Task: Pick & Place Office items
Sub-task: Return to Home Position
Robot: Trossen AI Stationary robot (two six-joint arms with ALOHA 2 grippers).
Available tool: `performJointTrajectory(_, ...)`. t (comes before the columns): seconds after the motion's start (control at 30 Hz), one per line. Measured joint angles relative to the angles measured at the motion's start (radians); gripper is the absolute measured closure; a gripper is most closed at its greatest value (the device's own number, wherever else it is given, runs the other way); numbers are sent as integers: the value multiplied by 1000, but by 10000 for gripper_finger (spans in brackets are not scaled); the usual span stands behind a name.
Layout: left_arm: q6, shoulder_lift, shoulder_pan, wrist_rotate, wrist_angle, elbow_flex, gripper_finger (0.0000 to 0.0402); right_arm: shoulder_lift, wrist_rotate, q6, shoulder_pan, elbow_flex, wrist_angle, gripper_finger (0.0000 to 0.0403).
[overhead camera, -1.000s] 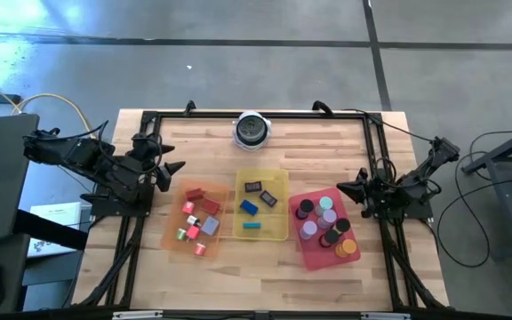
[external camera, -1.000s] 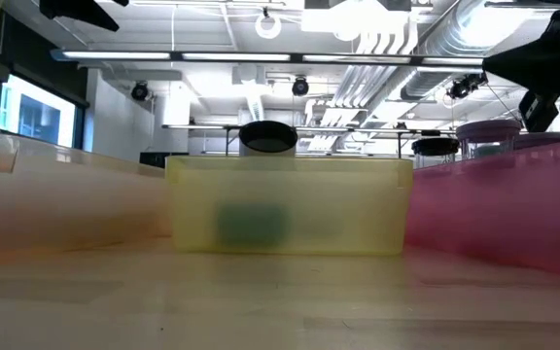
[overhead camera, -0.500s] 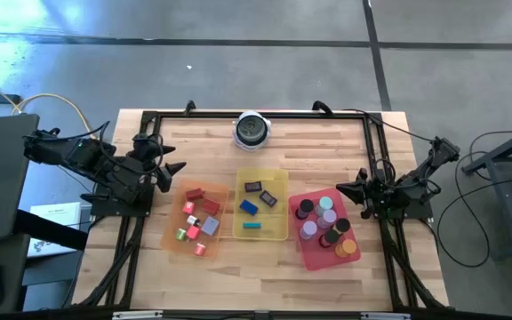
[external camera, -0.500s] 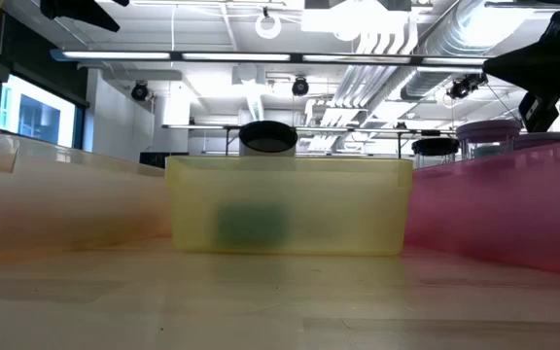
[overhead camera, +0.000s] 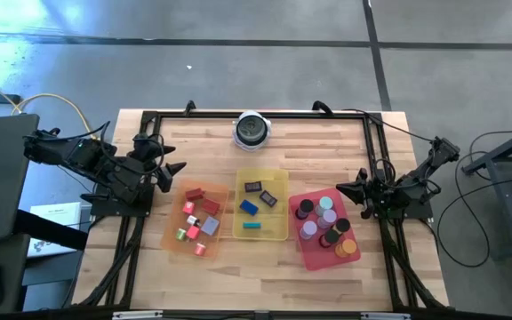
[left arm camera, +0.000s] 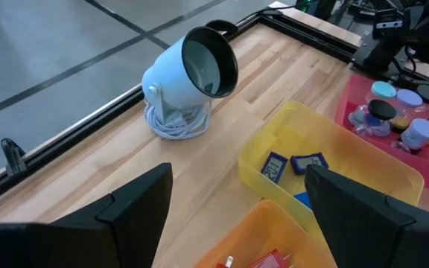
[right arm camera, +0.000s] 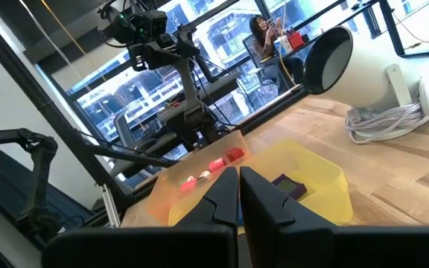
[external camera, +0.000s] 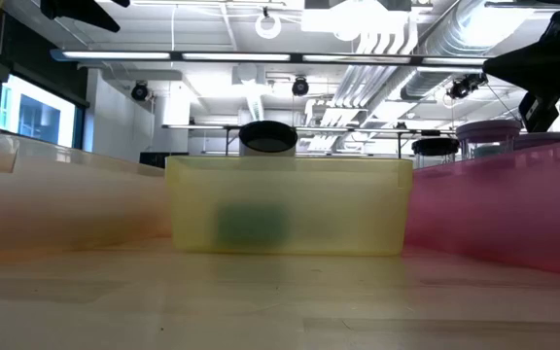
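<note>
Three trays lie side by side on the wooden table. The orange tray (overhead camera: 194, 222) holds red, pink and grey bits (overhead camera: 196, 216). The yellow tray (overhead camera: 261, 204) holds blue, black and teal blocks (overhead camera: 250, 208). The red tray (overhead camera: 324, 229) holds small jars with purple, black, teal and orange lids (overhead camera: 325, 222). My left gripper (overhead camera: 172, 158) hangs open above the table's left side, beside the orange tray, with nothing between its fingers (left arm camera: 136, 197). My right gripper (overhead camera: 343, 188) is shut at the right side, next to the red tray.
A small white lamp with a coiled cord (overhead camera: 252, 130) lies at the far middle of the table. A black frame (overhead camera: 256, 114) runs around the table's edges. A person sits in the room far beyond the table (right arm camera: 263, 30).
</note>
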Motion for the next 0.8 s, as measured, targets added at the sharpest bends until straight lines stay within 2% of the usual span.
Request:
performJointTrajectory(0.17,0,0,0,4,0,0,103,0,0,0,0,0,0,401)
performJointTrajectory(0.4,11,-1,0,157,-1,0,103,0,0,0,0,0,0,401)
performJointTrajectory(0.53,66,-9,0,171,10,0,109,0,0,0,0,0,0,401)
performJointTrajectory(0.6,94,-14,0,193,19,1,130,0,0,0,0,0,0,401)
performJointTrajectory(0.67,113,-14,-1,201,29,1,169,0,0,0,0,0,0,401)
performJointTrajectory(0.8,113,-12,-1,184,51,1,285,0,0,0,0,0,0,401)
